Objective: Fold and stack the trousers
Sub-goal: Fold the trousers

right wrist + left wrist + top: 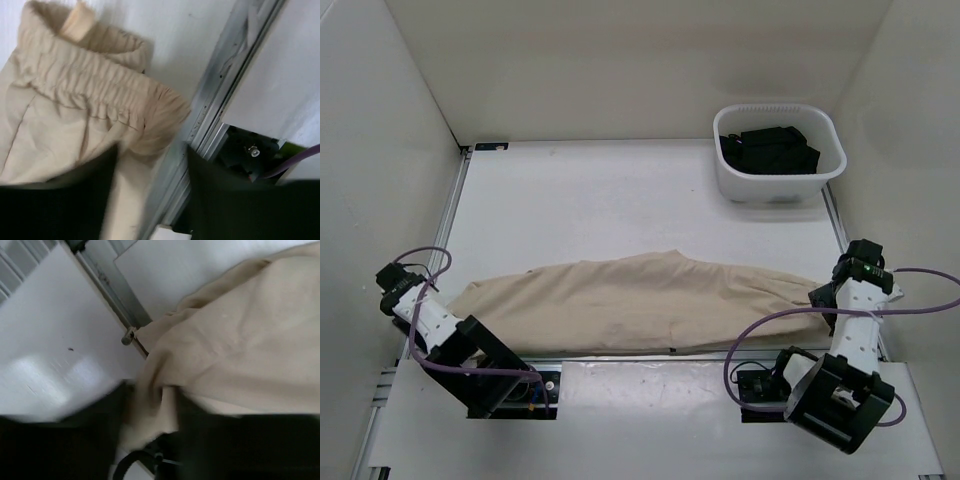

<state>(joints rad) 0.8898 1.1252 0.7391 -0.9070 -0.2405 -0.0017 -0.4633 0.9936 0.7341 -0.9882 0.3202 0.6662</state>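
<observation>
The beige trousers (640,305) lie stretched left to right across the near part of the table, both ends drawn to a taper. My left gripper (398,283) is at the leg end. In the left wrist view the cloth (240,340) bunches into the narrow gap between its dark, blurred fingers (75,440), and the gripper (150,415) is partly open and opening. My right gripper (823,293) is at the waistband end. In the right wrist view the gathered elastic waistband (95,85) bulges over the fingers (60,200), and the gripper (152,165) is partly open at its corner.
A white plastic tub (835,160) holding dark folded items (768,148) stands at the back right. Metal rails run along the table's left (460,210) and right (215,100) edges, close to each gripper. White walls enclose the table.
</observation>
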